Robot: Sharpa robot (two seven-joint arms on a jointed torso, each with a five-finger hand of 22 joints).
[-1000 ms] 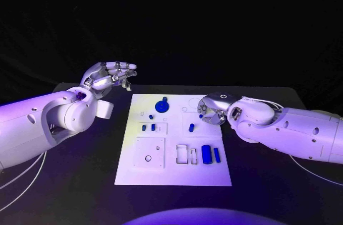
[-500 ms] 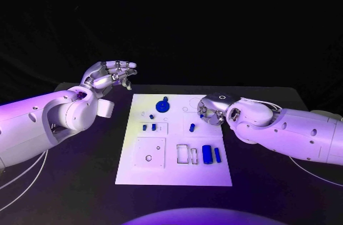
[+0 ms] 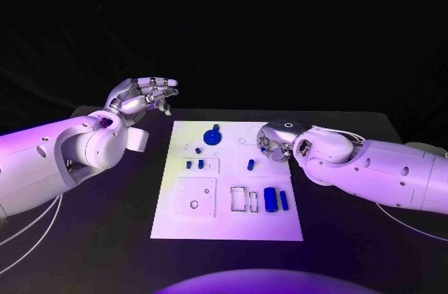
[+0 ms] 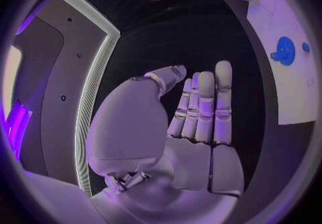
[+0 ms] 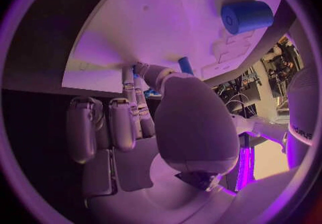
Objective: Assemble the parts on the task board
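White and flat, the task board (image 3: 227,224) lay in the middle of the black table (image 3: 103,242), its face cut with rectangular recesses. Blue parts sat on it: a round disc (image 3: 212,137) near the far edge and two cylinders (image 3: 274,200) side by side toward the right. The left hand (image 3: 142,97) hung raised off the board's left, fingers apart, holding nothing. The right hand (image 3: 272,144) rested at the board's right edge; whether it gripped anything, I could not tell. Darkness lay behind.
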